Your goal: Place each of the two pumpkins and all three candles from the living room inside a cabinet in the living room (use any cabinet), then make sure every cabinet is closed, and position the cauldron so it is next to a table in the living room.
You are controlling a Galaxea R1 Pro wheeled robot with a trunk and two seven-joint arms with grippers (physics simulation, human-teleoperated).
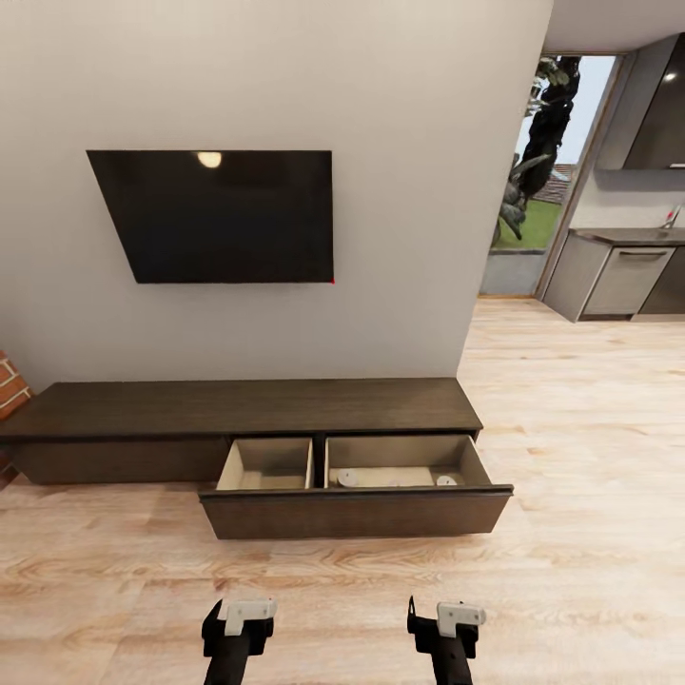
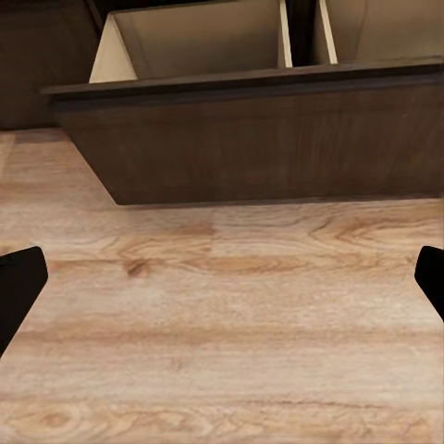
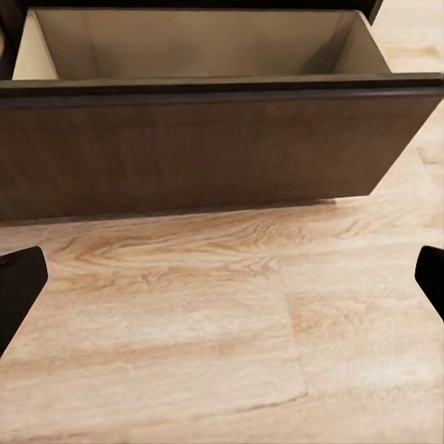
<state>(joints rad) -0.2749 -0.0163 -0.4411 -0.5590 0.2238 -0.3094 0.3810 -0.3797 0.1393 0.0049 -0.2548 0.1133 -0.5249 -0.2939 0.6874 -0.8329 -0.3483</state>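
The long cabinet [image 1: 247,407] stands against the wall, its drawer [image 1: 354,512] pulled out ahead of both end effectors. Candles lie inside it. The left end effector [image 1: 238,630] and right end effector [image 1: 444,630] hover wide and empty over the floor [image 1: 571,571].

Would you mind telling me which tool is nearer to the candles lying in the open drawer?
Right. The right tool sits almost straight in front of the candles; the left tool is off toward the drawer's other compartment.

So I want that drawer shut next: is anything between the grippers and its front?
Nothing visible. Bare wooden floor lies between the left gripper, the right gripper and the open drawer front of the cabinet.
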